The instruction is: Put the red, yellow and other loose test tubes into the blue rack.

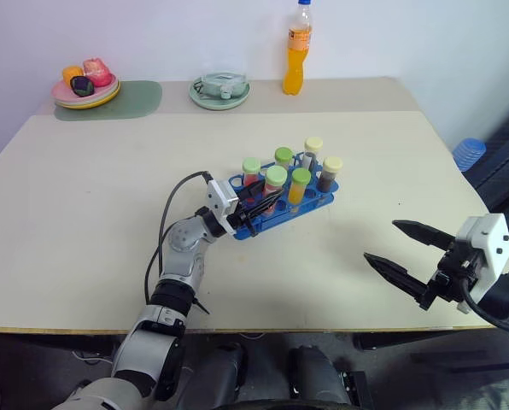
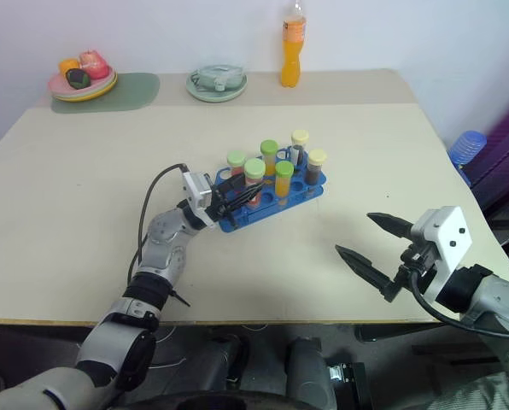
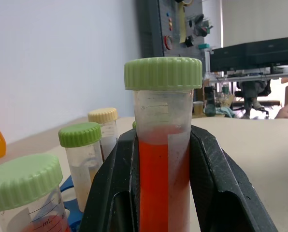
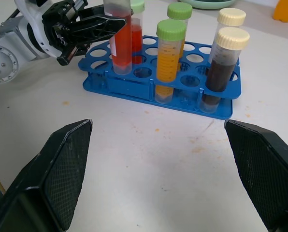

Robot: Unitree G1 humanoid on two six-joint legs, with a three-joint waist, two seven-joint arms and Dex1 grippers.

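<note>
Five capped tubes are seen standing in the blue rack [image 1: 284, 205] near the middle of the worktop [image 1: 92, 222]. A sixth, a red tube [image 4: 120, 41] with a green cap, is clamped between the two black fingers [image 3: 110, 188] of the left gripper [image 1: 259, 203] at the rack's near left end. In the left wrist view the tube is held upright, one finger pressed against each side of it, with the cap and a stretch of clear tube standing above the finger ends. In the right wrist view its lower end is seen just above the rack's top plate.

An orange-yellow tube [image 4: 169, 58] with a green cap is set in the front row just beside the red one, and a dark brown tube [image 4: 216, 63] with a cream cap stands at the rack's far right end. A second cream-capped tube [image 1: 313, 154] and two more green-capped tubes are placed in the rows behind.

The right gripper [image 1: 408, 252] is held well apart from the rack, above the worktop's near right edge, its fingers spread wide with nothing between them.

An orange drink bottle [image 1: 297, 47], a pale green dish [image 1: 220, 90] and a plate of toy food [image 1: 85, 85] are ranged along the far side.
</note>
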